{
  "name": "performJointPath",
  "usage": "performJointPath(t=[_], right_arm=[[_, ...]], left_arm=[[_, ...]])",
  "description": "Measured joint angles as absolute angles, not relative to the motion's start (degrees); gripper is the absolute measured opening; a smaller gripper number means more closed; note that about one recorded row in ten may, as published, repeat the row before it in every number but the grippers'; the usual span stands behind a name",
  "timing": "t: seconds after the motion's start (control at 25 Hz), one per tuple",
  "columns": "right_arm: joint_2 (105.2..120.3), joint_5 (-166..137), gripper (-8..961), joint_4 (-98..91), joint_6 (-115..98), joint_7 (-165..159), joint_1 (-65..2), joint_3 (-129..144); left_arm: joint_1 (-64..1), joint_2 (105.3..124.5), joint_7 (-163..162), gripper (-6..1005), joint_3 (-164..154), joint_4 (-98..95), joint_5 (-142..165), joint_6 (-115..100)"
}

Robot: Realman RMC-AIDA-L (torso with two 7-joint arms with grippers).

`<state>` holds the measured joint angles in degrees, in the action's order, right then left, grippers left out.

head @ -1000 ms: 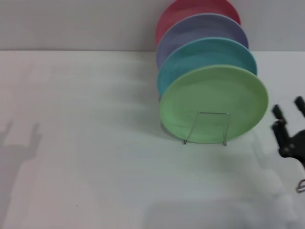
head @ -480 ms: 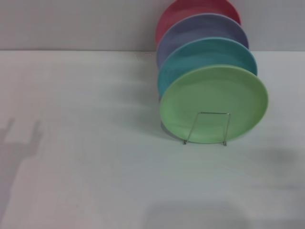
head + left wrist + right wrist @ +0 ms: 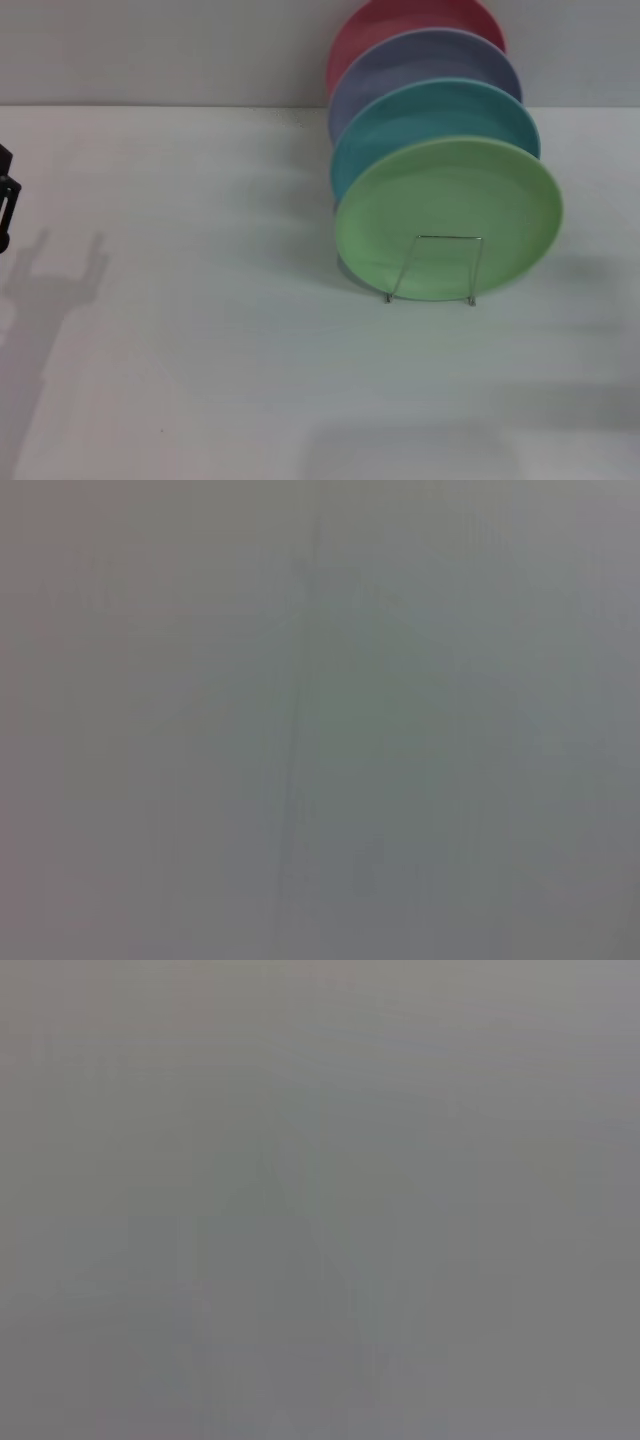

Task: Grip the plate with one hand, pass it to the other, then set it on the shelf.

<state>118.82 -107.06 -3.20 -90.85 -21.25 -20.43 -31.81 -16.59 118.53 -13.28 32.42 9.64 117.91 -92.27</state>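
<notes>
The light green plate stands on edge at the front of the silver wire shelf, apart in front of the other plates, right of centre on the white table. A small black part of my left gripper shows at the far left edge of the head view, far from the plate, with its shadow on the table beside it. My right gripper is out of view. Both wrist views show only a blank grey surface.
Behind the green plate stand a turquoise-blue plate, a lavender plate and a pink-red plate, all in the same rack. The white table ends at a grey wall at the back.
My right gripper, at the right edge one second ago, has left the view. My left gripper has come in at the left edge. The plates have not moved.
</notes>
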Motion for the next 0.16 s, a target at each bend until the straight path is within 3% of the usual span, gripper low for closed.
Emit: performJointPath(t=[0.16], right_arm=[[118.71,-107.02,698,-4.13,-90.19,-20.67,-21.53,-31.81]], left_arm=[[-17.06,118.61,-9.84,686,32.49,9.80,117.84,-90.31]])
